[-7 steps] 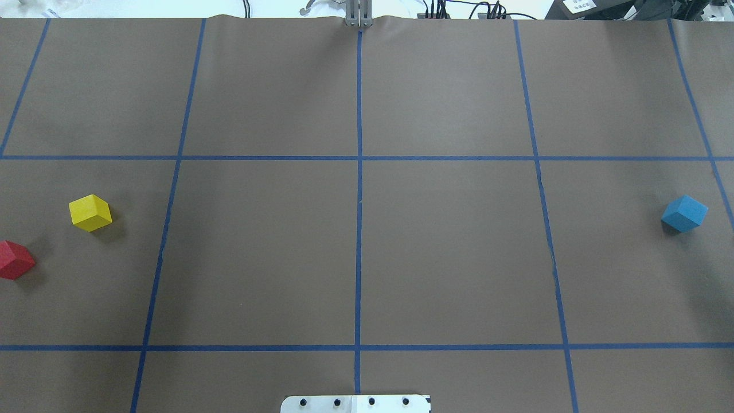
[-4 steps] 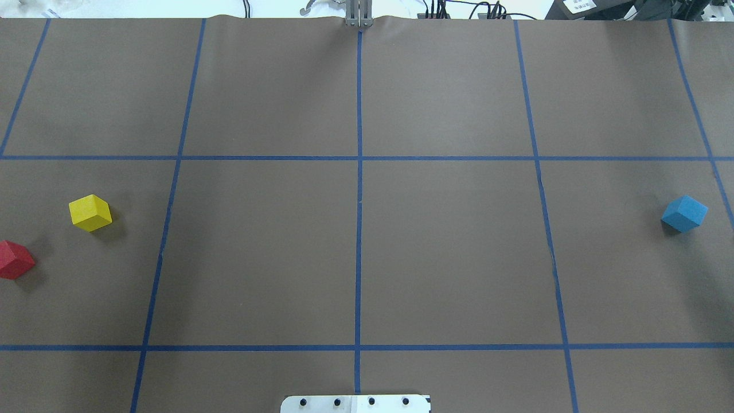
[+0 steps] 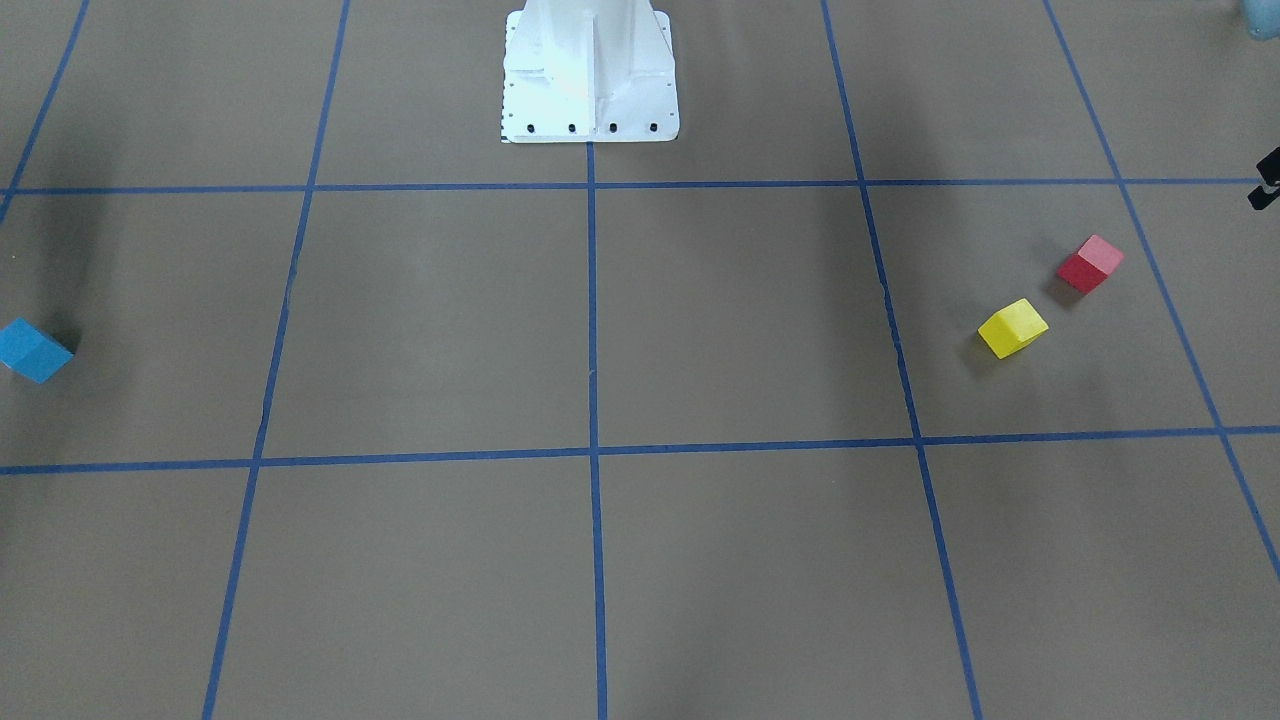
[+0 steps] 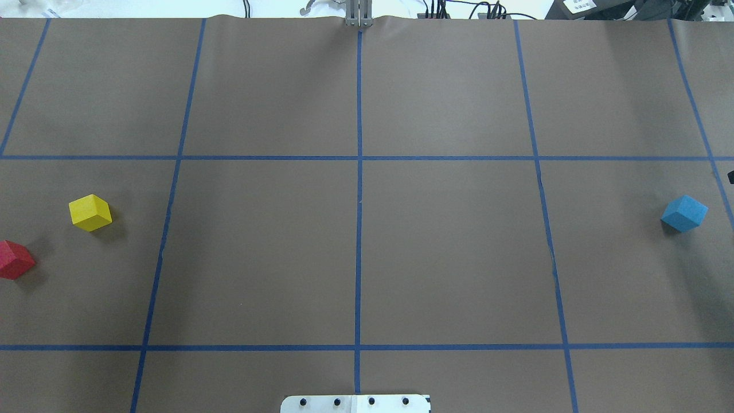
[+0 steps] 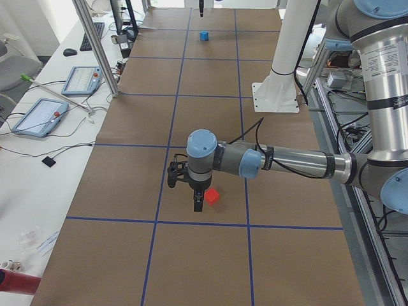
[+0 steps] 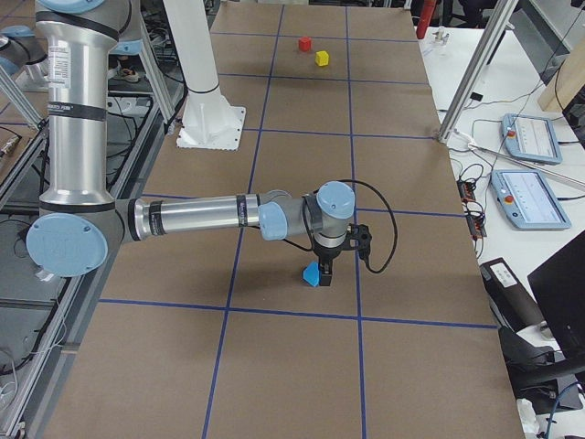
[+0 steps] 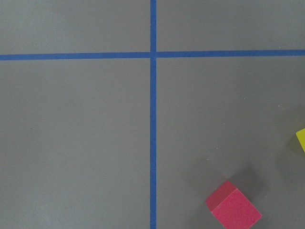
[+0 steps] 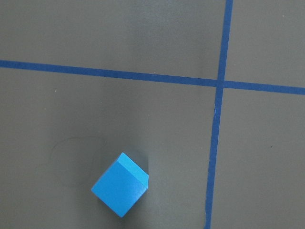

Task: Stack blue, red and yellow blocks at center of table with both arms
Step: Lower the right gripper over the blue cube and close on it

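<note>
On the brown table (image 4: 447,252) the blue block (image 4: 684,213) lies alone at the far right. The yellow block (image 4: 90,213) and the red block (image 4: 14,260) lie close together at the far left. My left gripper (image 5: 191,191) hangs well above the table beside the red block (image 5: 212,196), which shows low in the left wrist view (image 7: 233,205). My right gripper (image 6: 324,265) hovers right by the blue block (image 6: 313,274), seen below it in the right wrist view (image 8: 120,184). I cannot tell whether either gripper is open or shut.
The white pedestal base (image 3: 588,75) stands at the robot's side of the table on the centre tape line. Aluminium posts (image 6: 475,69) and desks with tablets (image 6: 526,137) line the far long edge.
The three blocks have not moved. A small black piece of the right gripper now shows at the right edge of the overhead view.
</note>
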### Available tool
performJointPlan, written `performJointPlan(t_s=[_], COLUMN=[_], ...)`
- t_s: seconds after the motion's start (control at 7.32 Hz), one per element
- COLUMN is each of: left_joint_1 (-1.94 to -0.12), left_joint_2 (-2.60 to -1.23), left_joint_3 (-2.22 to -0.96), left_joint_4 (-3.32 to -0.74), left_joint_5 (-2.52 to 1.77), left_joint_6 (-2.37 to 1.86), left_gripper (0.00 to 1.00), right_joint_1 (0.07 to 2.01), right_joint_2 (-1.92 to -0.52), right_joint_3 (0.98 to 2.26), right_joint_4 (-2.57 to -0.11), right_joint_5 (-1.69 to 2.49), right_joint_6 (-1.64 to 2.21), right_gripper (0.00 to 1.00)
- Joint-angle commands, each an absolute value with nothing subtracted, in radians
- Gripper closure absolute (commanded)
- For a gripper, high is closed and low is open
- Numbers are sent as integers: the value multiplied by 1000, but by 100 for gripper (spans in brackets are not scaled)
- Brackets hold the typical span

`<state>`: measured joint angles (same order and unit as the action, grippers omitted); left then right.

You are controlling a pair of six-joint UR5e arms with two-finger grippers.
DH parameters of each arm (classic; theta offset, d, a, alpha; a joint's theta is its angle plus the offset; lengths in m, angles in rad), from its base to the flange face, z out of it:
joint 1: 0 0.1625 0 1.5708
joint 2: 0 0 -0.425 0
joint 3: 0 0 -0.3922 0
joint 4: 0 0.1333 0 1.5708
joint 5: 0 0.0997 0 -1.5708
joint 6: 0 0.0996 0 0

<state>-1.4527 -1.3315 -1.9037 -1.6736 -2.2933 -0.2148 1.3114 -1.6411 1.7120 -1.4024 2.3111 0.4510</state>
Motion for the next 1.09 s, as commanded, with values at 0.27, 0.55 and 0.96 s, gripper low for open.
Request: performJointPlan(t_s=[0.27, 0.55, 0.96], left_joint_1=[-1453, -1453, -1453], left_joint_2=[-1335, -1338, -1339], left_joint_3=[-1908, -1920, -1933], left_joint_4=[-1672, -1671, -1669], left_joint_5=[-2293, -2293, -2293], left_joint_6=[-216, -218, -219], left_gripper=[0, 0, 0], right_joint_1=[1220, 1175, 1150], right_joint_2=[-1605, -1592, -1598], right_joint_3=[1625, 1550, 1482], right_joint_4=[-1292, -1141, -1014], right_joint_5=[2301, 2287, 2267], right_joint_6=[834, 990, 1054], right_gripper=[3, 3, 4])
